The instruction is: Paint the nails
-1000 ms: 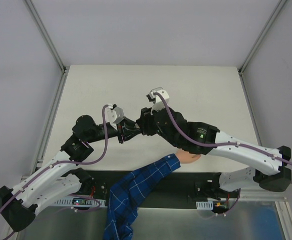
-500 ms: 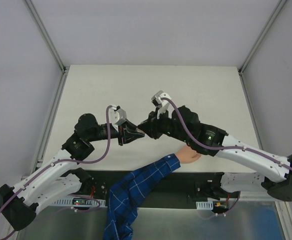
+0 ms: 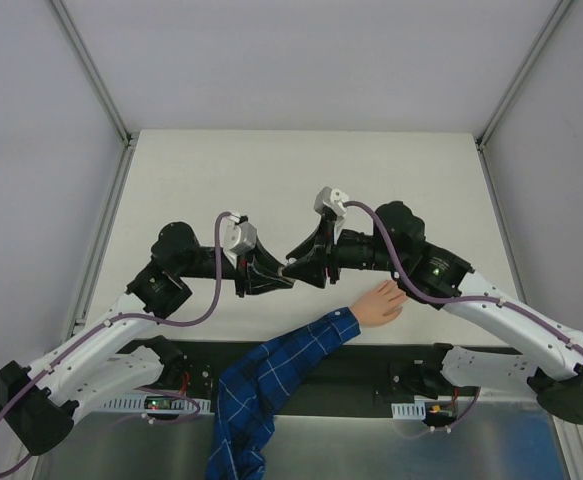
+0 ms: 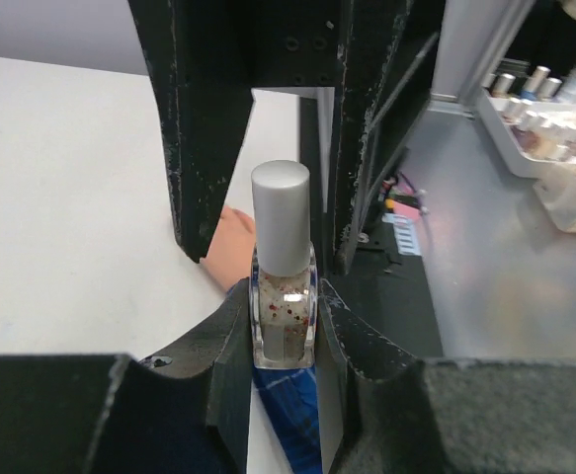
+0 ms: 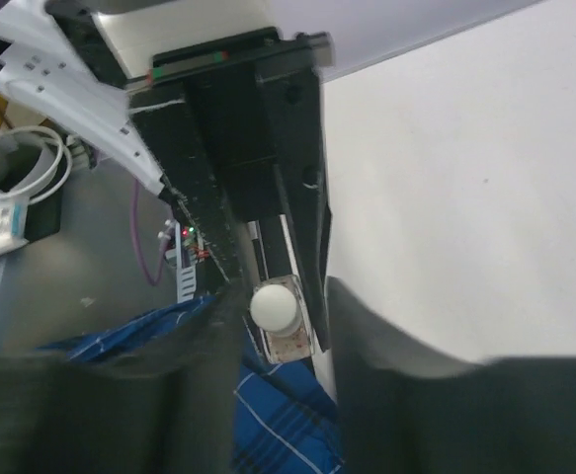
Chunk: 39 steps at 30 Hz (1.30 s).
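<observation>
Pale hand [image 3: 379,303] lying flat at centre-right of the overhead frame, just below the two grippers, long axis running lower left to upper right, fingertips toward the upper right, blue plaid sleeve [image 3: 271,385] trailing off to the lower left over the black strip at the table's near edge. Nails too small and too close to skin tone to pick out in any view.

Meeting nose to nose at mid-frame from above: left gripper [image 3: 274,272] reaching in from the left, right gripper [image 3: 304,266] from the right, the tips touching or nearly so; nothing visible between them from up there.

Shown only by the wrist cameras: a small nail polish bottle [image 4: 284,308], clear glass with pale speckled contents, upright at centre of the left wrist frame, pinched at its body between the left fingers [image 4: 230,367]. White cap [image 4: 281,210] on top, flanked by the right gripper's black fingers [image 4: 199,128] standing spread to either side, not touching it. In the right wrist view, same bottle [image 5: 286,339] seen end-on, cap toward the lens, low centre of frame, plaid below it.

Upper right of the left wrist frame: a white tray [image 4: 531,117] on the metal bench, holding many small polish bottles, blurred.
</observation>
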### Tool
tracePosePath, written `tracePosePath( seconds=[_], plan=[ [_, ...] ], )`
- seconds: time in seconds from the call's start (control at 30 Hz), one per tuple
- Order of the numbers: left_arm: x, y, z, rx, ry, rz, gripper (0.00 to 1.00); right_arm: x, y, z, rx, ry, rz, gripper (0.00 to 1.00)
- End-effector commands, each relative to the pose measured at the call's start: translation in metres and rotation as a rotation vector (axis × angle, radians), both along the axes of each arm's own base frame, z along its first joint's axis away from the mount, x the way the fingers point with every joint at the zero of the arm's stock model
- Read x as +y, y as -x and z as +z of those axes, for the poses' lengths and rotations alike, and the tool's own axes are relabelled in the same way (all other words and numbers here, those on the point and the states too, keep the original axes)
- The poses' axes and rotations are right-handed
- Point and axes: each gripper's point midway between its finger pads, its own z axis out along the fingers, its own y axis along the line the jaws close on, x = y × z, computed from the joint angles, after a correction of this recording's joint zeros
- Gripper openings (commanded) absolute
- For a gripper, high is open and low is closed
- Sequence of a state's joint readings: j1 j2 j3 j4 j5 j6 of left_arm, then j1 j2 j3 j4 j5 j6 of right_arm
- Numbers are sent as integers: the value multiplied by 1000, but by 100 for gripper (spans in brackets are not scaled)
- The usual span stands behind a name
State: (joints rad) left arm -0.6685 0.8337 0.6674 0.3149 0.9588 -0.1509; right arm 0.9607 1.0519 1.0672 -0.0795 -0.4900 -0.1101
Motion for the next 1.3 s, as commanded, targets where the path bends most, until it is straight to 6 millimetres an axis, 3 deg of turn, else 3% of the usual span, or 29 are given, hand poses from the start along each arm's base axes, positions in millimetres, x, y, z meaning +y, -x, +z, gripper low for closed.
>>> tracePosePath(
  seconds=[0.0,0.13,0.3,0.43,0.6,0.67,0.8,0.97,1.27],
  plan=[
    [4,-26,25,-163,63,179,0,-12,-25,24,13,-43,-230,52],
    [14,-53,22,-175,35,355,0,-31,-55,31,64,-14,-566,60],
    [25,-76,16,-164,6,500,0,-33,-68,30,136,58,-732,61],
    [31,-89,9,-137,-36,579,0,-14,-75,42,128,53,-797,61],
    [36,-93,9,-138,-36,619,0,8,-82,36,146,92,-857,56],
    [37,-95,9,-139,-36,629,0,13,-83,40,166,72,-865,52],
    [37,-93,11,-141,-31,619,0,27,-84,26,175,93,-869,48],
    [32,-89,10,-132,-31,585,0,26,-87,18,162,96,-883,35],
    [22,-71,18,-138,18,471,0,22,-89,2,193,82,-787,1]
  ],
)
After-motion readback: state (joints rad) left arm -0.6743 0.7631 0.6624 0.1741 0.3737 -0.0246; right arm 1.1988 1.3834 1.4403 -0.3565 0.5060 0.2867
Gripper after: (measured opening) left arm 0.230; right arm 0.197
